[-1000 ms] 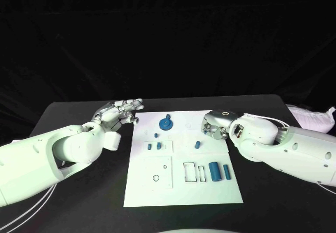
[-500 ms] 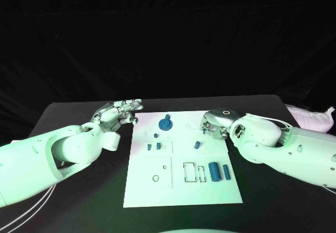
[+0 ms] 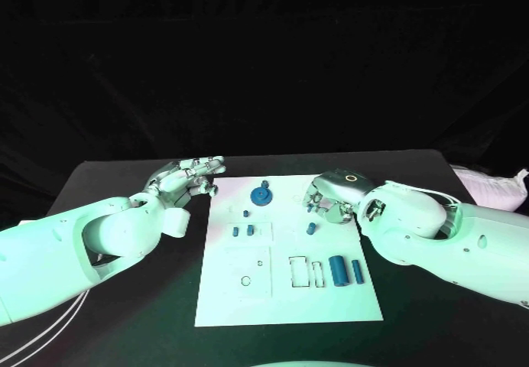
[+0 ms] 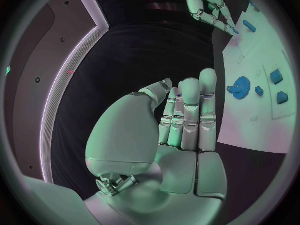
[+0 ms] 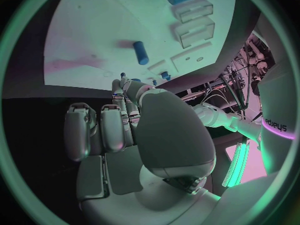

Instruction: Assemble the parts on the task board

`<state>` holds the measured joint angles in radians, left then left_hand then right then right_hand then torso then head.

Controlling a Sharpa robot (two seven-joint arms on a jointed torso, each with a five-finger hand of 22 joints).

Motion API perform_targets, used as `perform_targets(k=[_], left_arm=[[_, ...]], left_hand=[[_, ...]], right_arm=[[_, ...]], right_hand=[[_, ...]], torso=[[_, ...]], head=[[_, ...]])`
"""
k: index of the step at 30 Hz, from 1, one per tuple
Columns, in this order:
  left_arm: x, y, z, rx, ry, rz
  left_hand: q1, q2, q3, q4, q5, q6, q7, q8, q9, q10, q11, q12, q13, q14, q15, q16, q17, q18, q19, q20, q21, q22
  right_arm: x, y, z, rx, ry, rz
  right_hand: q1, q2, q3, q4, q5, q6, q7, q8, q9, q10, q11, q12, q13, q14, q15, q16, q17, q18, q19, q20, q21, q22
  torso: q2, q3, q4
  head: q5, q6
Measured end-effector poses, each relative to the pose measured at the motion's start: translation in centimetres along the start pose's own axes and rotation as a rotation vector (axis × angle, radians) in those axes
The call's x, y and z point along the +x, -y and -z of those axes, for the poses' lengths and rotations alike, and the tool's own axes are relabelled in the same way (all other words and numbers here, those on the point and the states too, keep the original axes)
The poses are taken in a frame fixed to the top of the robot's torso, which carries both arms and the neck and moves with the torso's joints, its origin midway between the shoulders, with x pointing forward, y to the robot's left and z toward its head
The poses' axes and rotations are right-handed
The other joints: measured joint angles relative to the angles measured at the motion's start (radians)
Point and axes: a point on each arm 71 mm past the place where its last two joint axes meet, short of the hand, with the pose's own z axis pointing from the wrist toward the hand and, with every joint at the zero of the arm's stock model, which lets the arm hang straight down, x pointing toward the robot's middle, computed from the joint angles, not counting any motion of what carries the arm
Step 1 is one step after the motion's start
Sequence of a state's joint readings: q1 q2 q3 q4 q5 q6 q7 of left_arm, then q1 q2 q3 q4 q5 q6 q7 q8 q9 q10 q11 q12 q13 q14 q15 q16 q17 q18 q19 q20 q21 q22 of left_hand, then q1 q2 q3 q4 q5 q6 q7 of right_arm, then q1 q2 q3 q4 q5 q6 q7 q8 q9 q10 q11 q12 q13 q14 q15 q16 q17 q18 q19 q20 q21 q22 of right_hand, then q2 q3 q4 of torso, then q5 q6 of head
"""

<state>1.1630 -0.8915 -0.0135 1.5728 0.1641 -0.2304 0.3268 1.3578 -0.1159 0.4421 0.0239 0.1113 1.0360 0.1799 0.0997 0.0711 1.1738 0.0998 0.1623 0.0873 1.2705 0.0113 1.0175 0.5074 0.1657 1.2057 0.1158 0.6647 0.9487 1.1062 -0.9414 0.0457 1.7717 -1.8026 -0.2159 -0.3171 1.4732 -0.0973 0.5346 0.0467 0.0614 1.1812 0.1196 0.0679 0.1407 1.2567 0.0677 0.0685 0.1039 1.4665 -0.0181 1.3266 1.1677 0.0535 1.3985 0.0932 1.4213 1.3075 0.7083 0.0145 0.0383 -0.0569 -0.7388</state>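
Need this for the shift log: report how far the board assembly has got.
Early stage, by the look of it. Done: little shows as assembled; a blue gear sits at the far end of the task board. In hand: a small blue peg; the right hand holds it over the board's far right, and the left hand waits off its left edge. Left: the two blue cylinders and small blue blocks lie loose.

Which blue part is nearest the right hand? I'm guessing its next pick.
Besides the peg it already holds, the small blue peg lying alone just below the right hand; the others sit farther away.
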Motion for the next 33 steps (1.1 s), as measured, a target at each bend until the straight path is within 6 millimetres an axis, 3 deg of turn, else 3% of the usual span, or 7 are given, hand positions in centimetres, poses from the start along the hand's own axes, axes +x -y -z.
perform_targets(k=[8, 15, 24, 33], left_arm=[[0.2, -0.1, -0.1, -0.002, -0.005, 0.002], [0.3, -0.2, -0.1, -0.003, -0.009, 0.003], [0.6, -0.3, -0.2, -0.004, -0.014, 0.005], [0.7, -0.3, -0.3, -0.005, -0.016, 0.005]], left_hand=[[0.000, 0.000, 0.000, 0.000, 0.000, 0.000, 0.000, 0.000, 0.000, 0.000, 0.000, 0.000, 0.000, 0.000, 0.000, 0.000, 0.000, -0.001, 0.000, 0.000, 0.000, 0.000], [0.000, 0.000, 0.000, 0.000, 0.000, 0.000, 0.000, 0.000, 0.000, 0.000, 0.000, 0.000, 0.000, 0.000, 0.000, 0.000, 0.000, -0.002, 0.000, 0.000, 0.000, 0.000], [0.000, 0.000, -0.003, -0.003, 0.000, 0.000, 0.000, 0.000, -0.001, -0.007, -0.001, 0.000, 0.000, -0.003, 0.003, 0.000, -0.001, -0.002, 0.000, 0.000, -0.006, -0.002], [0.000, 0.000, -0.003, -0.003, 0.000, 0.000, 0.000, 0.000, -0.001, -0.007, 0.000, 0.000, 0.000, -0.003, 0.003, 0.000, -0.001, -0.002, 0.000, 0.000, -0.006, -0.003]], right_arm=[[0.0, -4.5, -0.1, -0.111, 0.016, -0.062], [1.5, -7.2, -0.3, -0.170, -0.014, -0.117], [4.3, -9.2, -0.4, -0.206, -0.085, -0.183], [5.5, -9.5, -0.6, -0.211, -0.127, -0.196]], right_hand=[[0.000, 0.000, 0.000, 0.000, 0.000, 0.000, 0.000, 0.000, -0.001, 0.002, -0.001, 0.000, -0.001, 0.000, 0.000, 0.000, 0.000, 0.000, 0.000, 0.000, 0.000, 0.000], [0.000, 0.000, 0.000, 0.000, 0.000, 0.000, 0.000, 0.000, -0.001, 0.004, -0.002, 0.000, -0.003, 0.000, 0.000, 0.000, -0.001, 0.000, 0.000, 0.000, 0.000, 0.000], [0.000, 0.000, 0.000, 0.000, -0.002, 0.000, 0.000, 0.000, 0.000, 0.005, -0.001, 0.000, -0.003, 0.000, 0.000, 0.000, -0.004, 0.000, 0.000, 0.000, 0.000, 0.000], [0.000, 0.000, -0.001, 0.000, -0.004, 0.000, 0.000, -0.003, 0.000, 0.005, -0.001, -0.001, -0.003, 0.000, 0.000, 0.000, -0.004, 0.000, 0.000, 0.000, 0.000, 0.001]], torso=[[0.000, -0.0017, 0.0014], [0.000, -0.0043, 0.0014], [0.000, -0.0049, 0.0013], [0.001, -0.0039, 0.0003]], head=[[0.019, -0.009], [0.042, -0.020], [0.058, -0.030], [0.066, -0.039]])
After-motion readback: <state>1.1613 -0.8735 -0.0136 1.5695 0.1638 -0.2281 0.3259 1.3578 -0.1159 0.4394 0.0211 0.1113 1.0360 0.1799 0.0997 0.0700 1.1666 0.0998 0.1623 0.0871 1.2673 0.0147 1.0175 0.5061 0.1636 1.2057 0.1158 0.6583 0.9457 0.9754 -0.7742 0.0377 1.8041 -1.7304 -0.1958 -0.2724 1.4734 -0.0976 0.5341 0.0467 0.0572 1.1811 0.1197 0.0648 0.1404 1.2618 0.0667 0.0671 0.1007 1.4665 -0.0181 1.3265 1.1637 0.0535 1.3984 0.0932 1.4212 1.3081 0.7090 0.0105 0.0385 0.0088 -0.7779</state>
